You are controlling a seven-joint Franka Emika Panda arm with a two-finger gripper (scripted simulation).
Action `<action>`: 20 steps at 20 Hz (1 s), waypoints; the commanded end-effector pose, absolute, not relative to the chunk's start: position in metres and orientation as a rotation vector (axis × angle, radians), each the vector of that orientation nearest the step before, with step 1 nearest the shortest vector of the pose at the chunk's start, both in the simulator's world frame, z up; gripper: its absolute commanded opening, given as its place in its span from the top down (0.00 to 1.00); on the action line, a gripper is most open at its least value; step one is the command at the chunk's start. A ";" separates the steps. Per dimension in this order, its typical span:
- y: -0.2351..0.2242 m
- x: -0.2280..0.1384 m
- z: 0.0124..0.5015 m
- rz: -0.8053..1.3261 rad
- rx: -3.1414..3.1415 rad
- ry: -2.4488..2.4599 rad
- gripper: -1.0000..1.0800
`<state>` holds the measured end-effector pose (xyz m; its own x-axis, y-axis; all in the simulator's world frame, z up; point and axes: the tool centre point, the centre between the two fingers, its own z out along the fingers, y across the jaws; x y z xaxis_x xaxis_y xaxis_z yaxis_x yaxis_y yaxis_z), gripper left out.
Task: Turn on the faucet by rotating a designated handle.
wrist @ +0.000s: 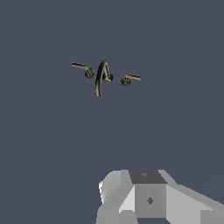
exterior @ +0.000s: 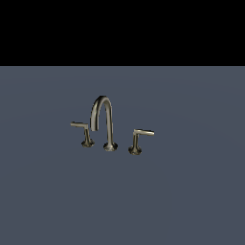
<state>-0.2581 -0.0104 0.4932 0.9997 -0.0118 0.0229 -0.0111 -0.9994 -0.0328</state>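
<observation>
Handle [exterior: 80,126] well apart from arm [wrist: 153,199]

Item: floor [exterior: 122,201]. One flat slate-blue surface, plain and unmarked, filling everything beneath my tool in the wrist view and the lower part of the exterior view. No seams, edges or pattern visible on it.

Item: backdrop [exterior: 122,31]. A solid black band across the top of the exterior view, meeting the floor along a straight horizontal line. No detail can be made out within it.

Nothing further that I can list apart from my work piece.
</observation>
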 end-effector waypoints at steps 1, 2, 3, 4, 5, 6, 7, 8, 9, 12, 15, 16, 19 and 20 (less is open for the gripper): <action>-0.010 -0.258 0.493 -0.036 -3.109 0.018 1.00; -0.011 -0.258 0.494 -0.037 -3.109 0.019 1.00; -0.012 -0.258 0.495 -0.042 -3.111 0.024 1.00; -0.014 -0.258 0.496 -0.049 -3.113 0.031 1.00; -0.016 -0.257 0.499 -0.058 -3.117 0.041 1.00; -0.019 -0.257 0.502 -0.071 -3.121 0.054 1.00; -0.022 -0.257 0.505 -0.083 -3.126 0.067 1.00; -0.024 -0.257 0.507 -0.093 -3.129 0.076 1.00; -0.026 -0.257 0.509 -0.099 -3.132 0.082 1.00; -0.027 -0.257 0.510 -0.104 -3.135 0.084 1.00; -0.026 -0.255 0.508 -0.097 -3.127 0.087 1.00; -0.025 -0.254 0.508 -0.095 -3.122 0.092 1.00; -0.023 -0.247 0.505 -0.082 -3.100 0.112 1.00; -0.021 -0.245 0.503 -0.076 -3.091 0.121 1.00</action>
<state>-0.2483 -0.0228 0.5054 0.9960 -0.0714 0.0532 -0.0695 -0.9969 -0.0376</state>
